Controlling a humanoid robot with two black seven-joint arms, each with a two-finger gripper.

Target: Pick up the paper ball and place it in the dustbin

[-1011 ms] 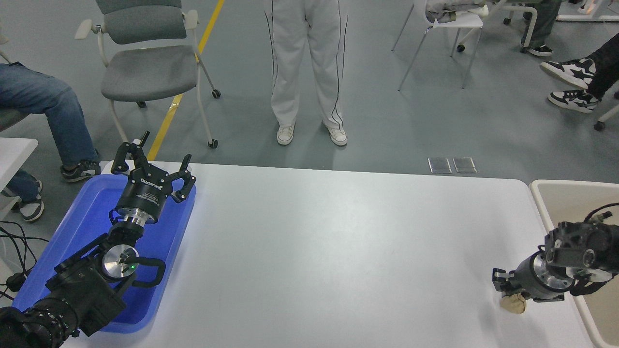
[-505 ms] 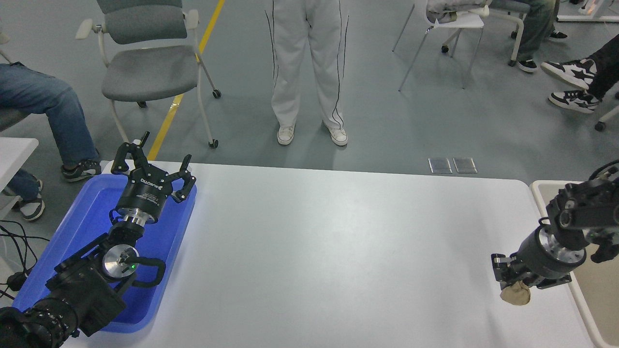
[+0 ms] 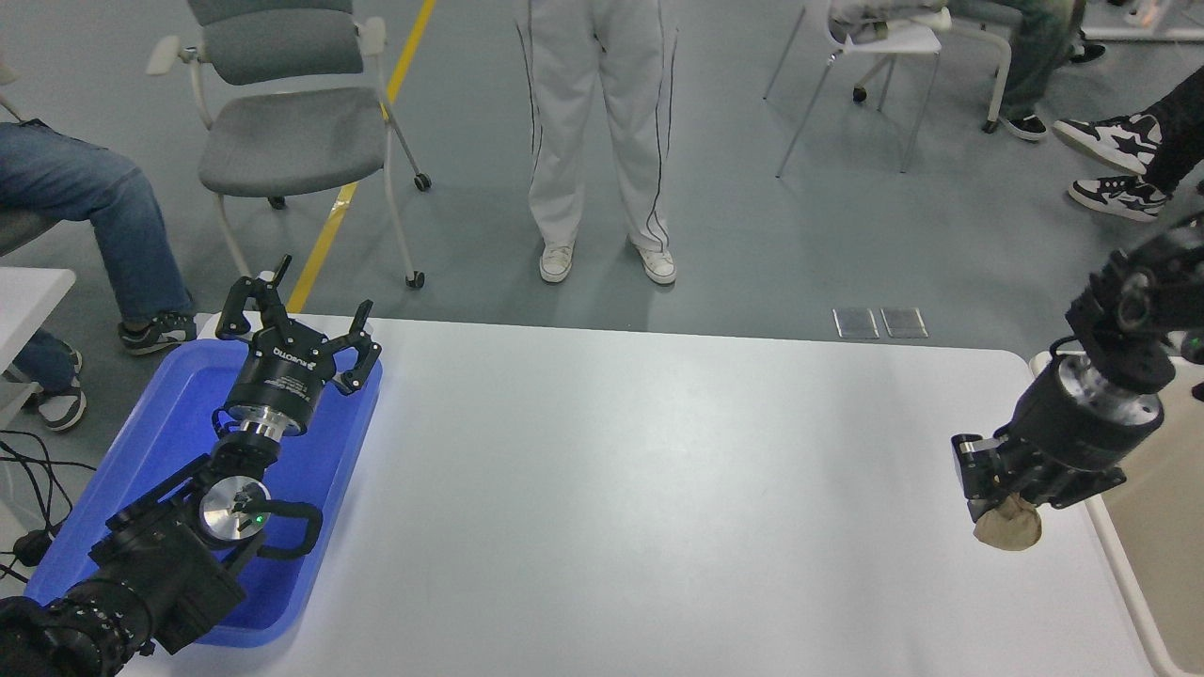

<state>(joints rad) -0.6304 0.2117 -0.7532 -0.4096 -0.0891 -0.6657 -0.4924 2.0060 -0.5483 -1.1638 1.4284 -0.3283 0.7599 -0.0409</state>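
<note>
Leftmost, the shallow blue tray (image 3: 141, 451) sits at the table's near-left corner, and the left gripper (image 3: 293, 324) is parked over it with its fingers spread wide, holding nothing. It plays no part at this moment. The broad middle of the white table (image 3: 640, 470) is bare between the two arms, and beyond its far edge a person in white trousers (image 3: 602, 132) stands facing the table, with an empty grey chair (image 3: 282, 122) off to that person's side.

Further right, the right gripper (image 3: 1002, 503) is clamped on the paper ball (image 3: 1008, 529), which bulges out below the closed fingers. A second ago the ball was lower in the picture and looked pressed to the tabletop; now the arm has risen and the wad hangs clear of the surface, near the table's right edge. So the pick appears done and the carry under way.

At the far right, the dustbin (image 3: 1124, 574) shows only its pale rim and a strip of inner wall just beside the table's edge. The ball is not yet over its opening; a short sideways move toward the right is probably what remains before release.
</note>
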